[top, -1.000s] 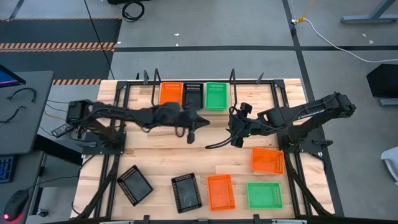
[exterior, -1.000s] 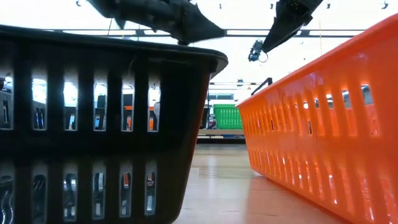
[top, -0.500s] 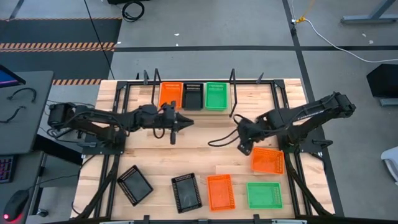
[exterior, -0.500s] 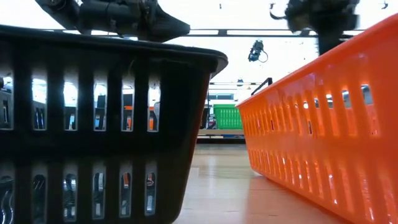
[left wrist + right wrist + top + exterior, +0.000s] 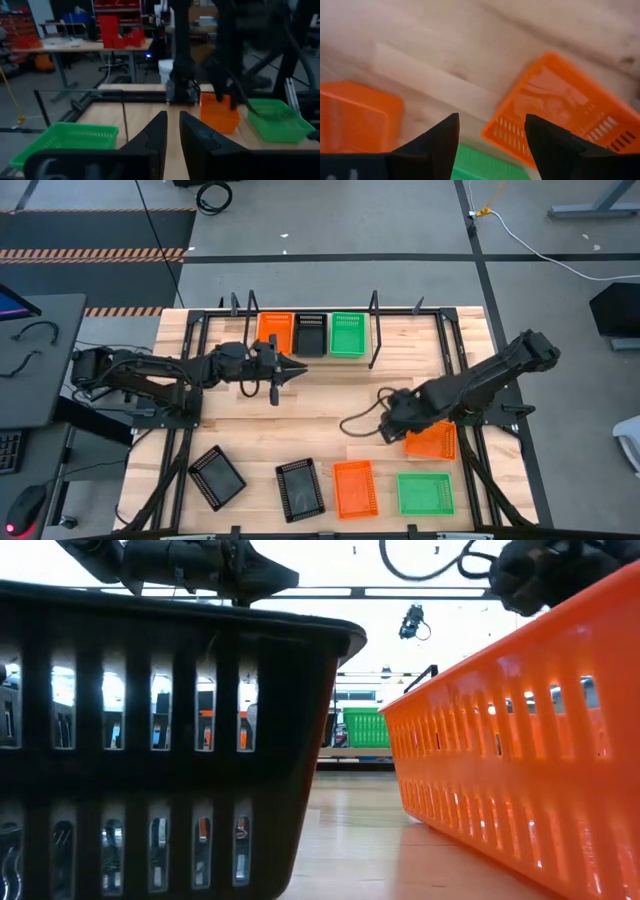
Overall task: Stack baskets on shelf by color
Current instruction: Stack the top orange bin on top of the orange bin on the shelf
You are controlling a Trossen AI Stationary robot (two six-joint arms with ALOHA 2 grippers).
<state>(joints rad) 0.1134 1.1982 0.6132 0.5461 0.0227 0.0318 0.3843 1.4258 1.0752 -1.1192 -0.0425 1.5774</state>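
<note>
The right gripper (image 5: 392, 427) hangs jaws apart, empty, just beside the tilted orange basket (image 5: 433, 439) on the table (image 5: 330, 405). The left gripper (image 5: 297, 368), jaws narrowly apart and empty, sits near the shelf (image 5: 310, 358), where orange, black and green baskets stand abreast.

Left gripper (image 5: 297, 367) nearly closed, empty; right gripper (image 5: 392, 432) spread wide, angled downward.

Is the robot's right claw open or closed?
Open. The right gripper has a wide gap between its fingers, with nothing in it, above the orange basket.
</note>
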